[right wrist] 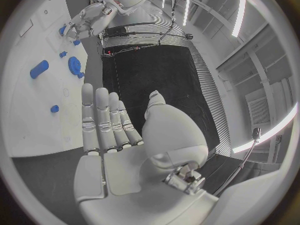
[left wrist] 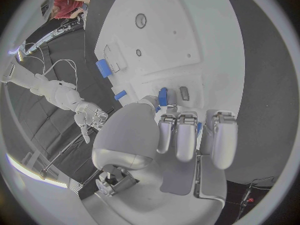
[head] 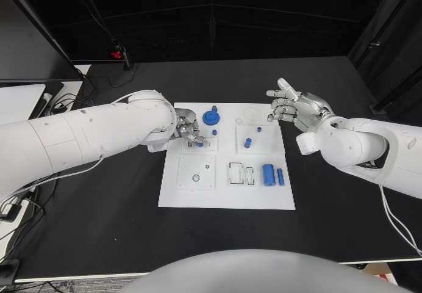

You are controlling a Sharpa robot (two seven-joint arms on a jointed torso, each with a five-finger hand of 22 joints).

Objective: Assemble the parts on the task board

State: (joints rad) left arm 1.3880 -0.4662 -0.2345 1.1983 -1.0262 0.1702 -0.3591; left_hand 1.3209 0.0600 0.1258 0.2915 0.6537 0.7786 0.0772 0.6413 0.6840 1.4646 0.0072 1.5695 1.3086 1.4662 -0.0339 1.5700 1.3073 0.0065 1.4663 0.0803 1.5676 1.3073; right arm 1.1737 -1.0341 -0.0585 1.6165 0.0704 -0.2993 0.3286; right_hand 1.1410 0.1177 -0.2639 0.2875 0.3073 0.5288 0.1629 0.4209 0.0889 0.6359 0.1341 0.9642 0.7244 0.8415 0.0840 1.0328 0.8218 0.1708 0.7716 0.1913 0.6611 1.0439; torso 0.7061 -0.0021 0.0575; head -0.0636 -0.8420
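White board [head: 226, 195] flat in middle of black table [head: 105, 220], long axis running away from robot. Near its right edge, two smooth blue cylinders: thick one [head: 268, 173], thin one [head: 280, 177], laid parallel to that axis. Round blue gear [head: 211, 116] at far end. Left hand [head: 187, 133] on board, fingers curled over small blue peg [left wrist: 162, 96]; grip can't be confirmed. Right hand [head: 294, 107] raised beside board's far right corner, fingers straight, nothing held.
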